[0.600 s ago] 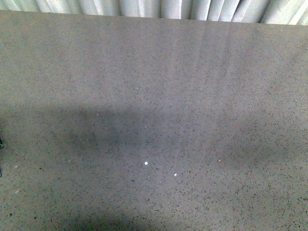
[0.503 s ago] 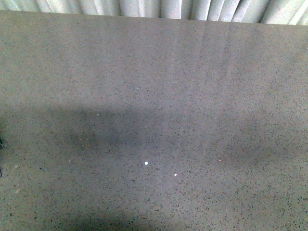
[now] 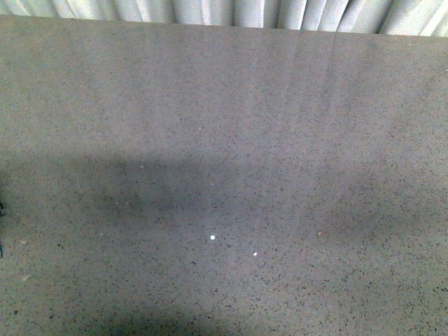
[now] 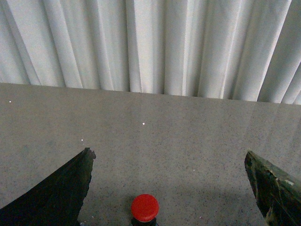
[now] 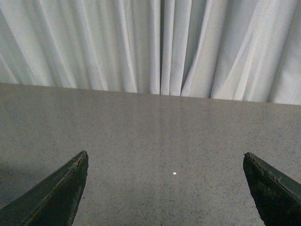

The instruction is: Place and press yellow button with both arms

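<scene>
In the left wrist view a small push button (image 4: 144,207) with a domed cap on a black collar stands on the grey speckled table (image 4: 197,136), at the picture's lower edge. Its cap looks red here, not yellow, so I cannot tell whether it is the yellow button. My left gripper (image 4: 168,151) is open, with its fingers wide apart on either side of the button and not touching it. My right gripper (image 5: 165,154) is open over bare table with nothing between its fingers. The front view shows no button and neither gripper.
The table (image 3: 280,140) ends at a far edge against a white pleated curtain (image 3: 210,10). Soft shadows lie across its middle. Two tiny white specks (image 3: 213,238) sit on the surface. A sliver of something black (image 3: 1,208) shows at the left border.
</scene>
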`<state>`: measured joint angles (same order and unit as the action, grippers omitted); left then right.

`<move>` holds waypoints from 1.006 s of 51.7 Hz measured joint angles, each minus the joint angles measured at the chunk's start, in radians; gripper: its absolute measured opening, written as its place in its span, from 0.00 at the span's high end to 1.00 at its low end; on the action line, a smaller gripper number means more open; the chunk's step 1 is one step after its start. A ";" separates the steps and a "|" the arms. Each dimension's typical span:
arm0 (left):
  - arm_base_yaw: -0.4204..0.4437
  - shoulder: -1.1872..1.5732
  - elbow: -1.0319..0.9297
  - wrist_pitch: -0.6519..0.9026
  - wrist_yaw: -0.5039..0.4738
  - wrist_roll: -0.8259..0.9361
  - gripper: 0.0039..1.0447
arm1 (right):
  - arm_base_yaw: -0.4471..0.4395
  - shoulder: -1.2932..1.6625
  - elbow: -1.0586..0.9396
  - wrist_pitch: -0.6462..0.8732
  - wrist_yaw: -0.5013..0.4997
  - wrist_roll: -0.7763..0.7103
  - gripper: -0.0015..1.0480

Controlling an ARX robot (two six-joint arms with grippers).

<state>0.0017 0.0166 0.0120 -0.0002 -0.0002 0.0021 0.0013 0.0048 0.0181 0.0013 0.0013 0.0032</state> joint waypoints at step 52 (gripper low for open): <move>0.440 1.449 0.316 0.555 0.238 0.074 0.09 | 0.000 0.000 0.000 0.000 0.000 0.000 0.09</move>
<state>0.4416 1.4654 0.3283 0.5545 0.2382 0.0761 0.0013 0.0048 0.0181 0.0013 0.0013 0.0032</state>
